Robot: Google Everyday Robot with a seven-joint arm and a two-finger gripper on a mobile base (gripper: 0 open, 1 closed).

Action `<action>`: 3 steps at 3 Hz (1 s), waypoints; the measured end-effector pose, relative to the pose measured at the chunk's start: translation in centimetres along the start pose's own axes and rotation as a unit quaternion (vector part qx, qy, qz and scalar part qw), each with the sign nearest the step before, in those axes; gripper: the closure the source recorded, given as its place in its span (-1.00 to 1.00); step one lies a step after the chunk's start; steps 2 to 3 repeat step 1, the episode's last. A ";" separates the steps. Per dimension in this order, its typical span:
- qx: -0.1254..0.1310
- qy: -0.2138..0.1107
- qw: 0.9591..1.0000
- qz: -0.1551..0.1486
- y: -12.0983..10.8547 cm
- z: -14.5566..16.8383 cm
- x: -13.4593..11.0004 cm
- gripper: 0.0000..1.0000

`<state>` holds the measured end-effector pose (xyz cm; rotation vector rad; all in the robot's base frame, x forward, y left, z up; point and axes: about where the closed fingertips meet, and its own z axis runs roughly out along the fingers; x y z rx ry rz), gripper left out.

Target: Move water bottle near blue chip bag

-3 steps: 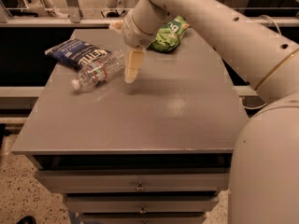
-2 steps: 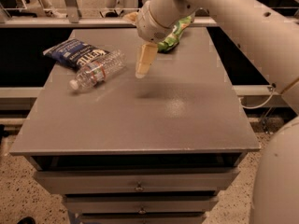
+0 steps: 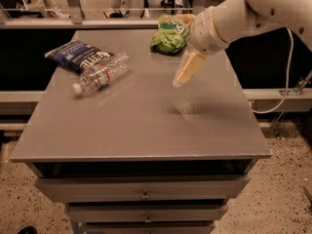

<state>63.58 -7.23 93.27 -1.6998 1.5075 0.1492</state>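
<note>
The water bottle lies on its side on the grey table at the back left, its white cap toward the front left. Its far end touches the blue chip bag, which lies flat just behind it. My gripper hangs above the table's middle right, well to the right of the bottle, pointing down and to the left. It holds nothing.
A bright green chip bag lies at the back of the table, just behind my gripper and wrist. The table has drawers below its front edge. My arm reaches in from the upper right.
My gripper has moved to the right and up, away from the bottle. The bottle and the blue bag lie as before.
</note>
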 end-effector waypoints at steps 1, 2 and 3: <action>0.015 0.008 1.000 0.018 0.3 -1.9 2.1 -1.00; 0.015 0.008 1.000 0.018 0.3 -1.9 2.1 -1.00; 0.015 0.008 1.000 0.018 0.3 -1.9 2.1 -1.00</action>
